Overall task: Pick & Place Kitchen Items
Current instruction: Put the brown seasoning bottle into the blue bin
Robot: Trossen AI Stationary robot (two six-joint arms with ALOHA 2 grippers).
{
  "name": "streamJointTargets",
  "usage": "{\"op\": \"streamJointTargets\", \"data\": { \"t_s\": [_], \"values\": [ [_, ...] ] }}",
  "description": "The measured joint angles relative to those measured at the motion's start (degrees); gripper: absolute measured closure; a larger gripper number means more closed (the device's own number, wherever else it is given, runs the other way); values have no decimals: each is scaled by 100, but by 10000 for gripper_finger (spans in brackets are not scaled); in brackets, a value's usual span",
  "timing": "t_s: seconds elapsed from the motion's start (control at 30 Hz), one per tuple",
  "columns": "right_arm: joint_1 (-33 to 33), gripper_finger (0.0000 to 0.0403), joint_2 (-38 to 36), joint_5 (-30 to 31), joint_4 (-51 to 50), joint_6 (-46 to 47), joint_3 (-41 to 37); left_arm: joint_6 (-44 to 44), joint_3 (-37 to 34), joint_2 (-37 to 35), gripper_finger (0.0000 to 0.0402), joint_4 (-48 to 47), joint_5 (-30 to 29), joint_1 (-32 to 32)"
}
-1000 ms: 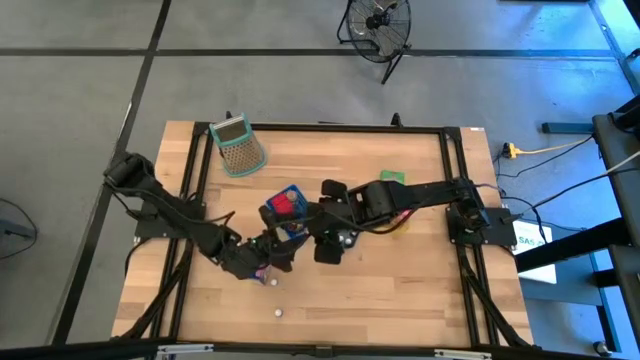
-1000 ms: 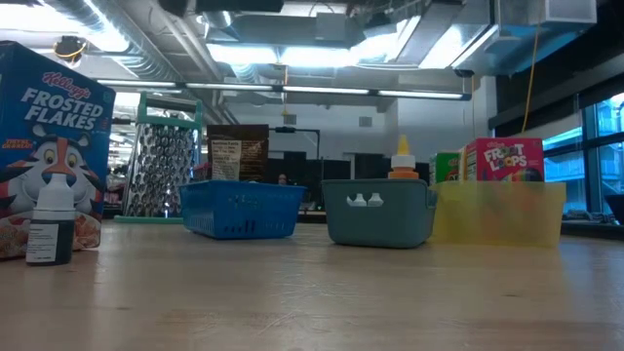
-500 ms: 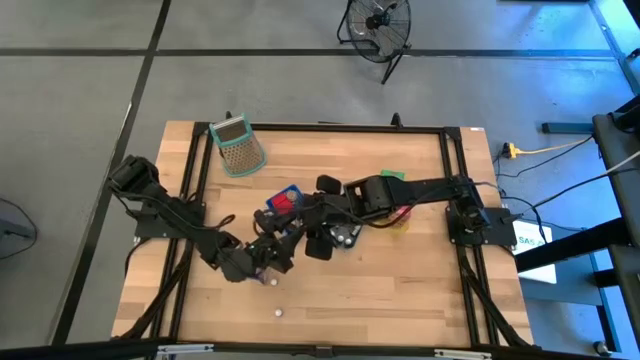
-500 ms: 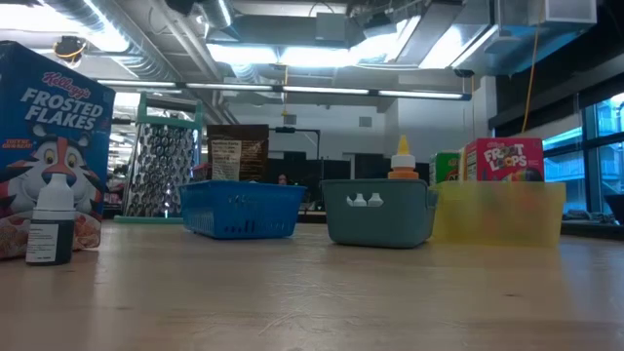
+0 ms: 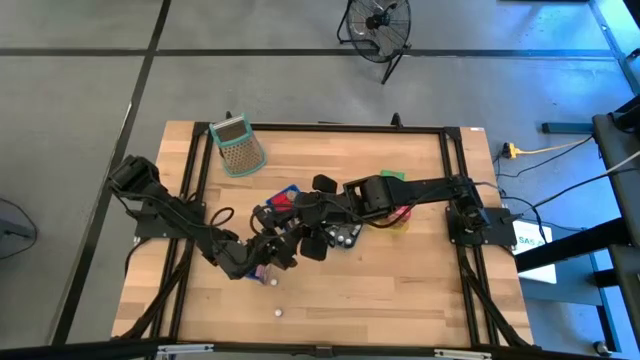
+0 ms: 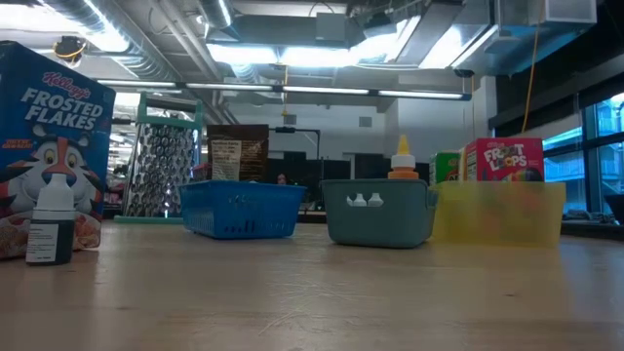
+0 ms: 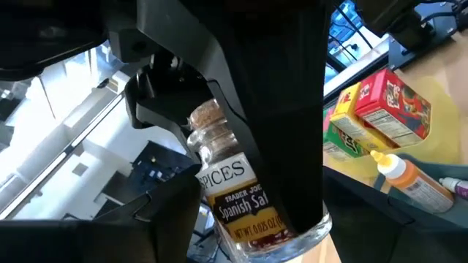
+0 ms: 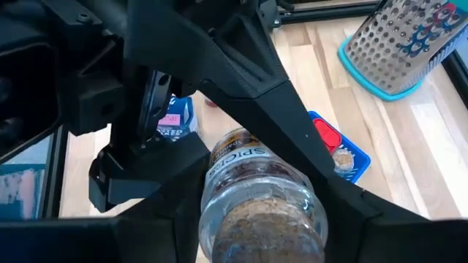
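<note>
Grater (image 5: 238,146) lies at the table's (image 5: 420,290) far left corner, clear of the work. Mid-table the left gripper (image 5: 275,252) meets the right gripper (image 5: 297,222) over a spice jar (image 7: 238,191): the right one's fingers are clamped on its glass body, and the left one's spread fingers (image 7: 164,212) flank it, seemingly for a handover, though contact is hard to judge. From above, the arms hide the jar. The blue tray (image 8: 344,150) lies just beside it, and a small white piece (image 5: 279,312) lies near the front edge.

Wooden table (image 5: 400,290), grater (image 5: 238,146), trays (image 6: 378,212)
</note>
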Motion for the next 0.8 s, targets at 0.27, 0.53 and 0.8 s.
{"op": "streamJointTargets", "data": {
  "t_s": [0.27, 0.53, 0.8],
  "values": [
    [0, 210, 0, 0, -4, -2, 0, -12, 0, 0, 144, 2, -23, 0],
    [0, 210, 0, 6, -3, -4, 0, -36, 0, 0, 165, 11, -66, 0],
    [2, 210, 0, 9, -11, -4, 0, -38, 0, 0, 201, 15, -137, -2]
  ]
}}
